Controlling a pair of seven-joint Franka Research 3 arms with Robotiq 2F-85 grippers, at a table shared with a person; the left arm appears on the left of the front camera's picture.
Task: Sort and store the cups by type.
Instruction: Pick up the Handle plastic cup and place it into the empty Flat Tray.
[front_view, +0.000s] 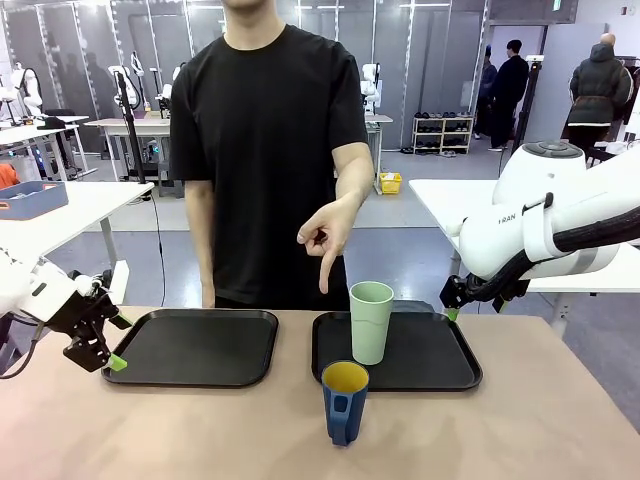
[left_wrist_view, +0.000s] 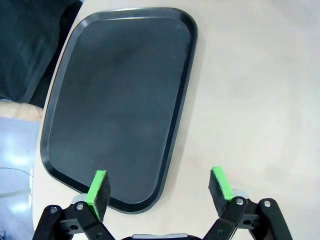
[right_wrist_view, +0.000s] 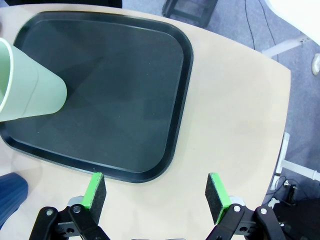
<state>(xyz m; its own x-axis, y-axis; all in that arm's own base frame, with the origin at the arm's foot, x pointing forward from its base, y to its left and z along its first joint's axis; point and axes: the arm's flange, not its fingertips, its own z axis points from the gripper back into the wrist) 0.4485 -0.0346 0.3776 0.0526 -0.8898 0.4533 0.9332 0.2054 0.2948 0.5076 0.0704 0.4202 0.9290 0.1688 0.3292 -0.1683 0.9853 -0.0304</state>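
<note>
A tall pale-green tumbler (front_view: 371, 320) stands upright on the front left part of the right black tray (front_view: 440, 365). A dark-blue mug (front_view: 345, 402) with a yellow inside stands on the bare table just in front of that tray. The person's hand (front_view: 325, 240) points down at the tumbler. My right gripper (front_view: 452, 306) hangs open and holds nothing at the tray's far right corner. In the right wrist view, the gripper (right_wrist_view: 155, 192) is over the tray's edge (right_wrist_view: 170, 150), with the tumbler (right_wrist_view: 27, 85) at upper left and the mug (right_wrist_view: 10, 196) at lower left. My left gripper (front_view: 118, 342) is open and holds nothing.
A second black tray (front_view: 195, 347) lies on the left half of the table with nothing on it; the left gripper (left_wrist_view: 159, 185) hovers over its corner (left_wrist_view: 135, 205). The person stands at the far edge of the table. Bare tabletop lies in front of both trays.
</note>
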